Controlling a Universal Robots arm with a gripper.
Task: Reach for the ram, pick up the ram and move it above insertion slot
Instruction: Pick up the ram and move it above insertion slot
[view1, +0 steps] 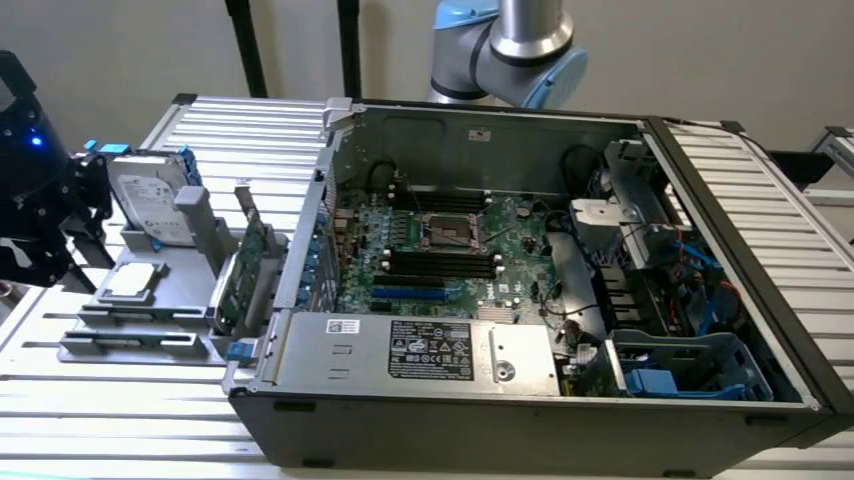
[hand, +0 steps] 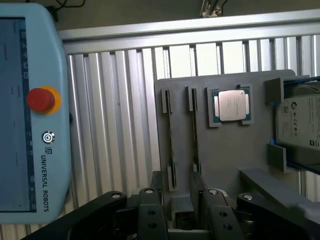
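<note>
**Slatted aluminium bench: gripper poised over the holder, ram not yet lifted**

Ribbed aluminium bench (view1: 200, 125) carries an open computer case (view1: 534, 400) and, beside it, a grey holder (hand: 225, 150) of spare parts. By my reading the task is at its first step, the reach, and that is nearly complete. Nothing is gripped and nothing has been carried toward the case.

The gripper (hand: 176, 177) looks straight down on the holder. Its black fingers (hand: 150, 210) are spread apart with nothing pinched. Between them runs a thin dark strip standing on edge in a narrow groove, which I take to be the ram (hand: 170, 140). Its green board cannot be made out from this angle. A second strip (hand: 194, 130) lies just beside one finger. A processor chip (hand: 231, 105) and a hard drive (hand: 300, 125) sit farther out on the holder.

The insertion slot (view1: 434, 262), one of several parallel black sockets on the board, is well apart from the gripper and looks unfilled. Pick-up and transfer are both left.

The arm (view1: 514, 45) rises behind the case.
</note>
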